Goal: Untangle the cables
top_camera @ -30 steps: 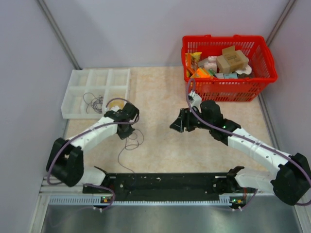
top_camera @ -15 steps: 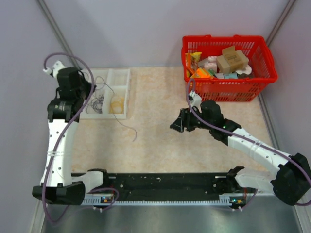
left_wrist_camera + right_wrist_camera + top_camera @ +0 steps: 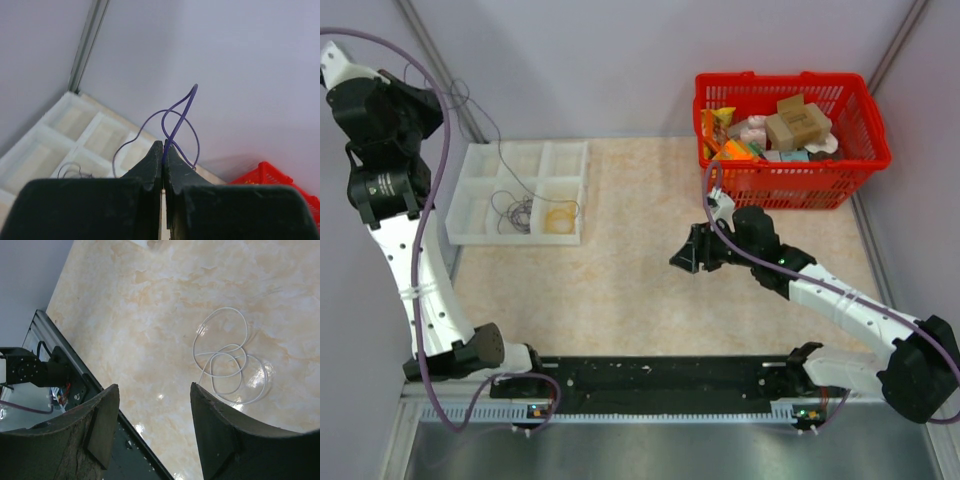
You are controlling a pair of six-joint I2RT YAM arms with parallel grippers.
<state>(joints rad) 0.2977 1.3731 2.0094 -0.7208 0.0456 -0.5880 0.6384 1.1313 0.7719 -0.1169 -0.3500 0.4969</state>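
Beige worktop (image 3: pixel 650 290) carries everything; red basket (image 3: pixel 790 185) of mixed packets sits at the far right corner, not involved; white tray (image 3: pixel 485 165) with compartments sits at the far left. Left arm (image 3: pixel 415 270) stands tall against the left wall; right arm (image 3: pixel 840 295) reaches low toward mid-worktop. Left claw (image 3: pixel 163 147) is fully closed, tips pinching a purple strand (image 3: pixel 182 112) that arches up in a loop past the tips; from above, a thin line runs from that claw down toward the tray; cannot tell whether its lower end is free of the rest. Right claw (image 3: pixel 152 387) is wide apart and holds nothing, hovering over bare surface. The cables are therefore split up: dark strands (image 3: pixel 515 212) lie loosely bunched in one near tray compartment; a yellowish coil (image 3: pixel 560 216) lies in the compartment beside it; a white wire (image 3: pixel 223 354) lies flat on the worktop in a few overlapping loops, just beyond the right claw. Handling judgement: very light, limp yet springy enough to keep a curl; thin, so likely to slip from a shallow pinch; snag risk at crossings. Best hold is probably a free end or a single outer loop, away from overlaps, pulled slowly.
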